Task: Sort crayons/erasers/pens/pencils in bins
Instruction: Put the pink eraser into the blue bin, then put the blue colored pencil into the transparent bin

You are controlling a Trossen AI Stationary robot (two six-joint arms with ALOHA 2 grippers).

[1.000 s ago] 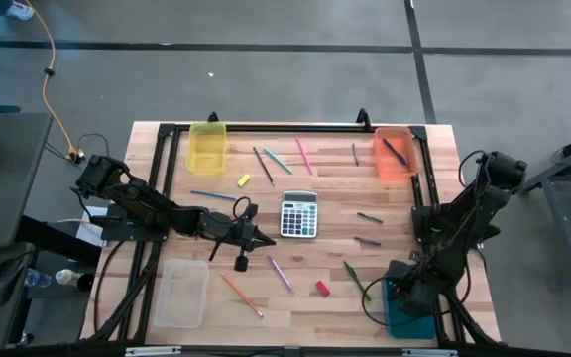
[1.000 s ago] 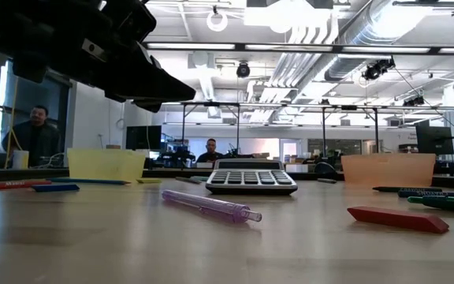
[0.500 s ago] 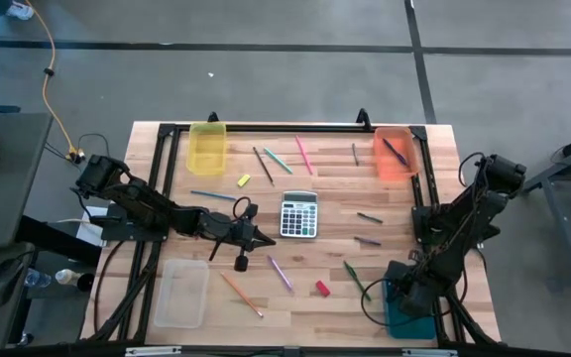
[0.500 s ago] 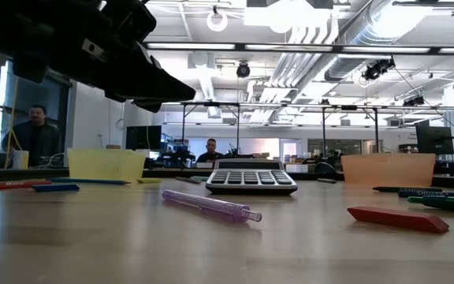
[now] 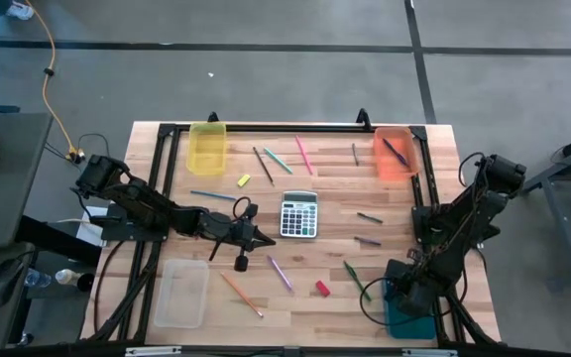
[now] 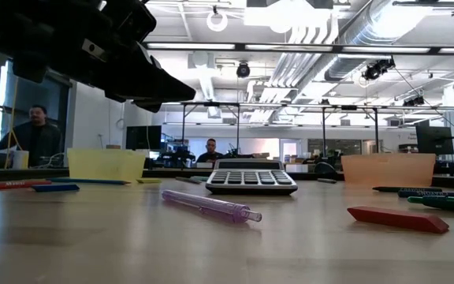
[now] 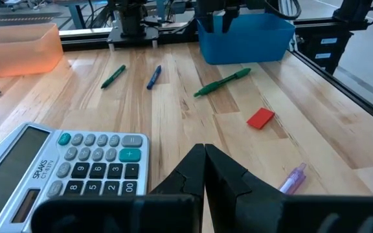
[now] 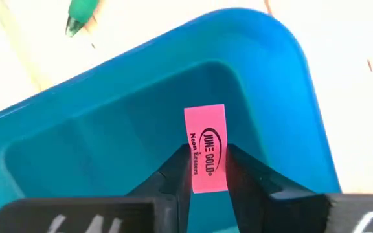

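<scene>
The high view looks straight down on the whole desk [image 5: 295, 297], while the low view sits at desk-top height, looking level across it into the room. Both share the calculator [image 5: 299, 214], which the left wrist view also sees close. The right wrist view looks closely into the teal bin [image 8: 109, 129].

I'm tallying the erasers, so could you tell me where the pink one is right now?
The pink eraser is pinched between the right gripper's fingers, above the open teal bin at the table's near right corner, by a green pen.
</scene>
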